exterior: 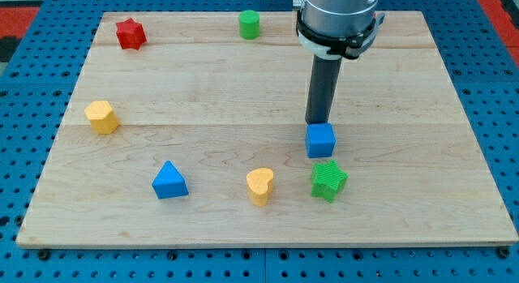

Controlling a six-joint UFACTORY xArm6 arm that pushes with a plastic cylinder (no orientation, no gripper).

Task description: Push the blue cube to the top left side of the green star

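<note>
The blue cube [320, 140] sits on the wooden board right of centre. The green star [328, 180] lies just below it, slightly to the view's right, with a small gap between them. My tip [318, 123] is at the cube's top edge, touching or nearly touching it from the view's top. The dark rod rises from there to the arm's grey body at the view's top.
A yellow heart [259, 186] lies left of the green star. A blue triangle [169, 181] is at lower left. A yellow block [102, 117] is at left. A red star [130, 33] is at top left, a green cylinder [249, 24] at top centre.
</note>
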